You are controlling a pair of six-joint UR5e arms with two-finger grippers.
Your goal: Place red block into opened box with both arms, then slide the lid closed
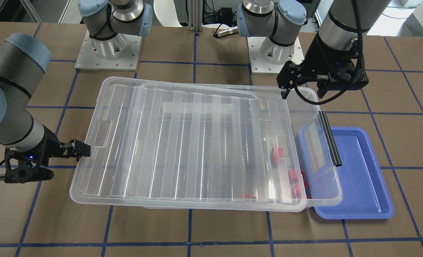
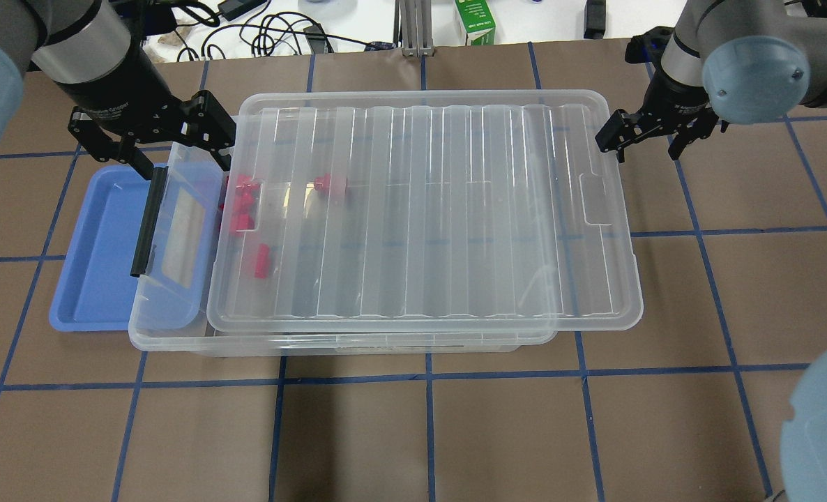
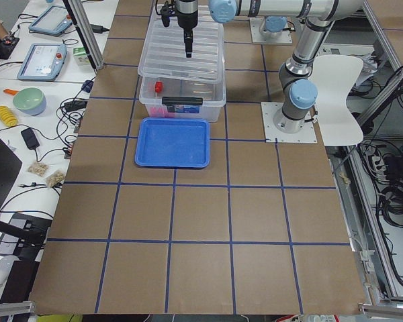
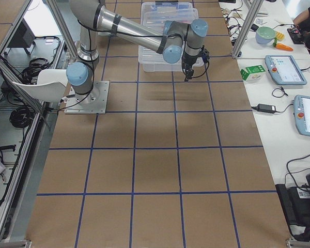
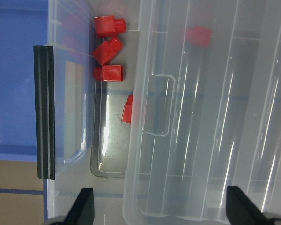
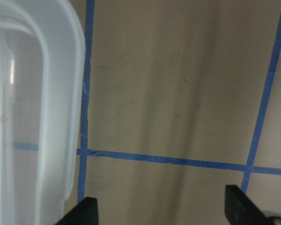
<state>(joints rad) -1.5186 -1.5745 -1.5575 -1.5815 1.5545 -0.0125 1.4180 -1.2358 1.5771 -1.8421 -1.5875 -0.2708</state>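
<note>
The clear box (image 2: 150, 333) holds several red blocks (image 5: 107, 50) at its left end, one red block (image 5: 198, 35) lying under the lid. The ribbed clear lid (image 2: 441, 209) rests on the box, shifted toward my right, so a strip at the left end stays uncovered. My left gripper (image 2: 176, 157) hangs open above that uncovered end, nothing between its fingers (image 5: 82, 206). My right gripper (image 2: 647, 150) is open over bare table just off the lid's far right corner (image 6: 61, 93), one finger against the lid's edge.
A blue tray (image 2: 93, 265) lies against the box's left end, partly under its rim. A black handle bar (image 2: 147, 219) runs along that end. Brown table with blue tape lines surrounds the box; cables and a green carton (image 2: 475, 21) sit past the far edge.
</note>
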